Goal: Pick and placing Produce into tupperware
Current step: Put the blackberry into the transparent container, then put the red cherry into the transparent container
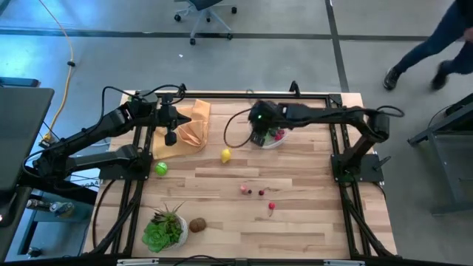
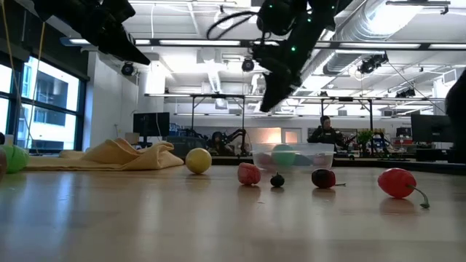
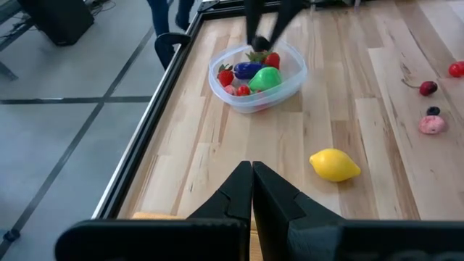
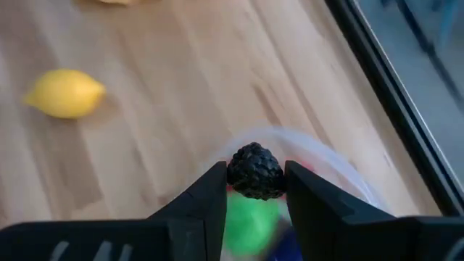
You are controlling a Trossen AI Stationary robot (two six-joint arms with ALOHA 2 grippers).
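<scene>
My right gripper (image 4: 255,190) is shut on a small black berry (image 4: 255,170) and hovers just above the clear tupperware (image 1: 273,140) near the table's far edge. The tub (image 3: 257,76) holds green, blue and red pieces. My left gripper (image 3: 251,181) is shut on nothing and hangs above the tan-orange cloth (image 1: 188,125). Loose on the table lie a yellow lemon (image 1: 225,155), a green ball (image 1: 161,168), a pink piece (image 1: 244,190), a small dark berry (image 1: 261,192), a red piece (image 1: 272,207) and a brown one (image 1: 197,224). My right gripper pinches the black berry (image 4: 255,174) between its two fingers, one on each side of it. The fingers point down from above. The berry is lifted clear, over the tupperware's rim (image 4: 319,148).
A leafy green plant in a white pot (image 1: 164,229) stands at the near left. The black frame rail (image 1: 222,94) runs along the far edge just behind the tub. Bare wood lies between the lemon and the near pieces. A person (image 1: 436,44) walks on the floor beyond the far right.
</scene>
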